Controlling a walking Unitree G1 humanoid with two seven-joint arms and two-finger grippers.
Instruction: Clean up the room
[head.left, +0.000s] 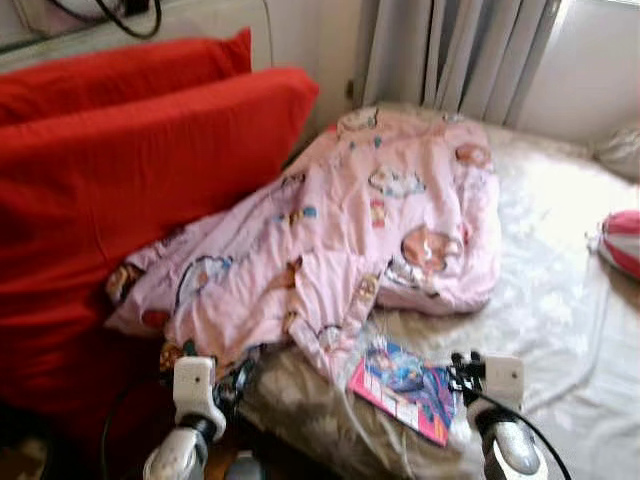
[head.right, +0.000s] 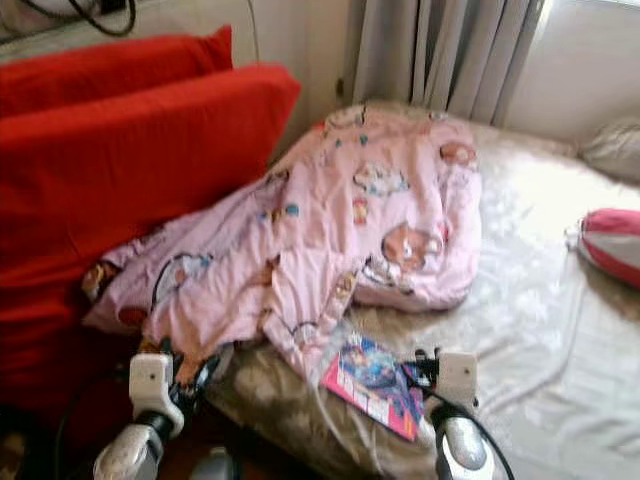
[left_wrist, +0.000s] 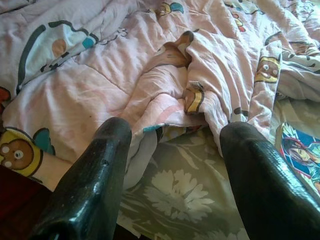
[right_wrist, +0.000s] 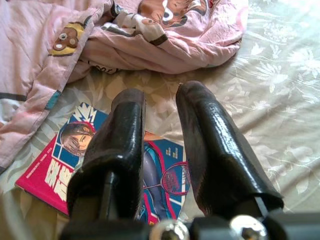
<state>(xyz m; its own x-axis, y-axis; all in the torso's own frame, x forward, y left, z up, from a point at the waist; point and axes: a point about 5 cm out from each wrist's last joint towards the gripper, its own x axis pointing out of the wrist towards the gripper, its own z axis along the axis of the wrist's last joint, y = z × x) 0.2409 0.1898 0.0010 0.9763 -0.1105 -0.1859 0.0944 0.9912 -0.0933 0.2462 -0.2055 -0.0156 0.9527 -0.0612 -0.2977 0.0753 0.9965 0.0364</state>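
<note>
A crumpled pink quilt (head.left: 380, 220) with cartoon prints lies across the bed's pale floral sheet (head.left: 545, 240), from the head end down to the near edge. A colourful magazine (head.left: 405, 388) lies flat on the sheet just below the quilt's hem. My left gripper (left_wrist: 175, 132) is open at the near bed edge and points at the quilt's lower folds, its fingers (left_wrist: 95, 175) wide apart with nothing between them. My right gripper (right_wrist: 160, 92) hovers just over the magazine (right_wrist: 65, 165), partly open on nothing.
Two big red cushions (head.left: 130, 170) lean against the wall on the left, touching the quilt. A red-and-white striped thing (head.left: 622, 240) lies at the bed's right edge, with a pale pillow (head.left: 622, 150) beyond it. Grey curtains (head.left: 450, 50) hang behind the bed.
</note>
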